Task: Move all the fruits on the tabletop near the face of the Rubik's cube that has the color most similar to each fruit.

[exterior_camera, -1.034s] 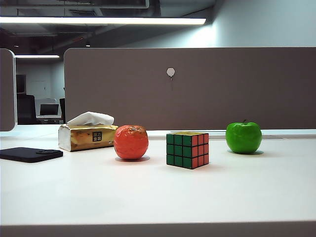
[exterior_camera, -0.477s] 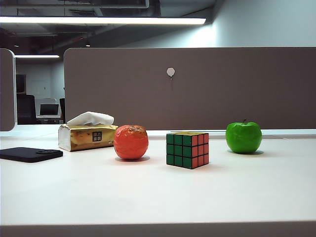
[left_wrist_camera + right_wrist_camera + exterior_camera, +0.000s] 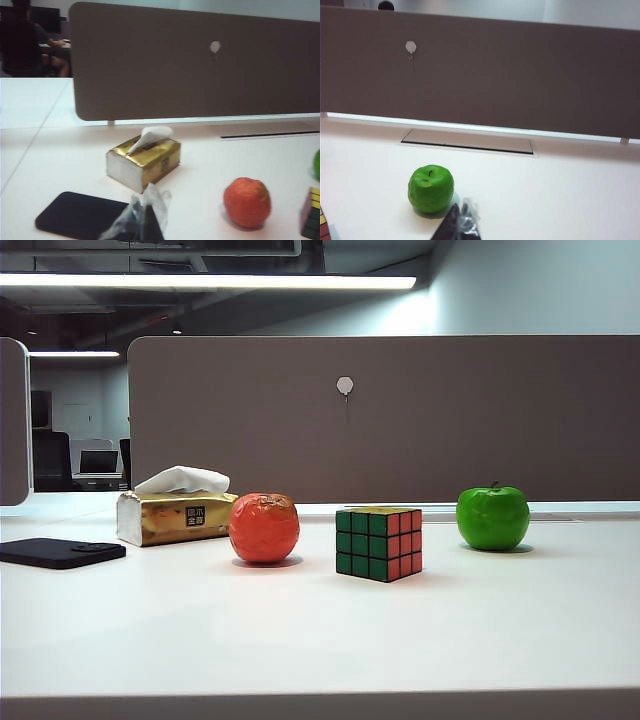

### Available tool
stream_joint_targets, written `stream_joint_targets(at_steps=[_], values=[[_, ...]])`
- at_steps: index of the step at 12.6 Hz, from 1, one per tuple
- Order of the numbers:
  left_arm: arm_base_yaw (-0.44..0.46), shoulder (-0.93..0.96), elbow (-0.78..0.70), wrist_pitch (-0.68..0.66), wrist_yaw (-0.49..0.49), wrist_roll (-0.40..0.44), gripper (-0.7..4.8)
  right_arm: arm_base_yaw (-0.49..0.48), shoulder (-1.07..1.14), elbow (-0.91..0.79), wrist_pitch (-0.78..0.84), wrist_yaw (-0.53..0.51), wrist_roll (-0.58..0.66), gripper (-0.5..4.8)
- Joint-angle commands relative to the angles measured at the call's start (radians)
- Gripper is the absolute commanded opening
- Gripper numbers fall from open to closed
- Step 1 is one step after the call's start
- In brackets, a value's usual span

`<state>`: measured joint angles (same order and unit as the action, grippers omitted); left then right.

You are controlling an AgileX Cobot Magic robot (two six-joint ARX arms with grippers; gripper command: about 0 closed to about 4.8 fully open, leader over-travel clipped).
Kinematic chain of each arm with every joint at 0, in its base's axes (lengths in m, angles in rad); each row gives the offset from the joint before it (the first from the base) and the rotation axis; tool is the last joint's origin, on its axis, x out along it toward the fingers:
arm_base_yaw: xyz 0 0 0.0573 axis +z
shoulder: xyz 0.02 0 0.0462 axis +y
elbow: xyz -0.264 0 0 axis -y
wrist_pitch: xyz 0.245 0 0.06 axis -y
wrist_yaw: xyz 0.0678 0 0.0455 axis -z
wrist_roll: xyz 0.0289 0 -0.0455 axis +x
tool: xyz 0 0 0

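While neither arm shows in the exterior view, you see the Rubik's cube [image 3: 379, 543] mid-table on the tabletop [image 3: 320, 640], green face toward the left, red-pink face toward the right. The orange-red fruit [image 3: 264, 528] sits at the cube's 9 o'clock, on the green side; the green apple [image 3: 493, 517] sits at 3 o'clock and a little farther back, on the red side. Both are on the wrong sides, so you must swap them, and I judge the paths risk crossing at the cube: a nudge would turn its faces and spoil the colour reference. The tissue pack [image 3: 175, 516] and black phone [image 3: 60, 552] crowd the left, while the front of the table is open. Round fruits may roll when released.

Moving to the left wrist view, the left gripper [image 3: 142, 222] is held high, well short of the phone [image 3: 80, 216] and the tissue pack [image 3: 143, 162]. Only its tip shows, so you cannot tell how the fingers stand. The orange-red fruit [image 3: 247, 202] lies beyond, just short of the cube [image 3: 312, 212]; a low sweep could clip the phone.

Turning to the right wrist view, the right gripper [image 3: 459, 222] hovers high, well short of the green apple [image 3: 431, 189], finger spacing unreadable. Bare table surrounds it, with a cable slot [image 3: 467, 142] and partition [image 3: 480, 75] behind.
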<state>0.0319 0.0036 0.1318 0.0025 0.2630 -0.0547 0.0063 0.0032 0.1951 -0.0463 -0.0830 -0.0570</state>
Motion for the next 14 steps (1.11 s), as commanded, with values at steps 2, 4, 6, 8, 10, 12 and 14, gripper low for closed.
stream_joint_targets(at_steps=[2,4,6,8,10,12,14], values=[[0.0,0.014,0.056,-0.017,0.083,-0.056,-0.05,0.0,0.018,0.093,-0.108,0.003,0.002,0.0],[-0.001,0.026,0.072,-0.015,0.103,-0.058,-0.05,0.0,0.048,0.126,-0.132,0.002,0.002,0.0],[-0.001,0.063,0.095,-0.016,0.146,-0.058,-0.05,0.001,0.108,0.18,-0.169,0.001,0.003,0.0],[-0.001,0.121,0.121,-0.014,0.188,-0.058,-0.05,0.001,0.186,0.245,-0.192,-0.002,0.002,-0.01],[-0.001,0.188,0.152,-0.002,0.211,-0.058,-0.05,0.001,0.278,0.311,-0.188,-0.002,0.001,0.0],[-0.001,0.26,0.182,0.025,0.213,-0.058,-0.05,0.001,0.378,0.37,-0.179,-0.002,0.001,0.0],[-0.001,0.322,0.196,0.072,0.222,-0.058,-0.05,0.001,0.488,0.415,-0.169,-0.003,0.001,0.0]])
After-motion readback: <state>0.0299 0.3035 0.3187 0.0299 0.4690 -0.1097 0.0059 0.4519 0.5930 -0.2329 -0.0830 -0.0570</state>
